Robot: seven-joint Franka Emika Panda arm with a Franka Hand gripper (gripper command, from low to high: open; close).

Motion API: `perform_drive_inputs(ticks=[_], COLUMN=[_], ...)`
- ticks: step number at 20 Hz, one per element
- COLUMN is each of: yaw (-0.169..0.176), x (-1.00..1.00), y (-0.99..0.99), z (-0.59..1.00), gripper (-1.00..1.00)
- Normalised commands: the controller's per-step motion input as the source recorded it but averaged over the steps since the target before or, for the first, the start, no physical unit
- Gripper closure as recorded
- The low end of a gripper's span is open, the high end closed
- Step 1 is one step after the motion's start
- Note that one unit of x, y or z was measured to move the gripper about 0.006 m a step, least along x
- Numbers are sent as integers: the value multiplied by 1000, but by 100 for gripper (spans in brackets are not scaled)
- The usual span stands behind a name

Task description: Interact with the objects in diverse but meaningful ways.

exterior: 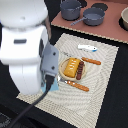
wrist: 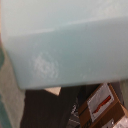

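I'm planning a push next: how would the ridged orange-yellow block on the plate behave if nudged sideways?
The ridged orange-yellow block looks flat-lying and blocky, so it would probably slide, not roll. It rests on the plate beside a dark sausage stick, which a nudge would likely shove too.

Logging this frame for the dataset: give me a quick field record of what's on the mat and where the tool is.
surface: pale woven mat on dark table
plate: centre of mat, holding ridged orange block and dark stick
cutlery handles: one beside plate, one at its near edge
white piece: far side of mat
pots: two grey, on pink board
blue object: fills wrist view
tool: left of plate in exterior view
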Motion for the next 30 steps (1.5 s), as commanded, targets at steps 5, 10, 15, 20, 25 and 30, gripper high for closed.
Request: perform_drive_inputs(ticks=[5, 10, 15, 20, 25, 30], yaw=[-1, 5, 15, 16, 7, 0], x=[471, 18, -357, -700, -446, -40], y=[-217, -18, 2, 35, 0, -3], z=[-262, -413, -367, -123, -27, 0], gripper=[100, 100, 100, 100, 100, -100])
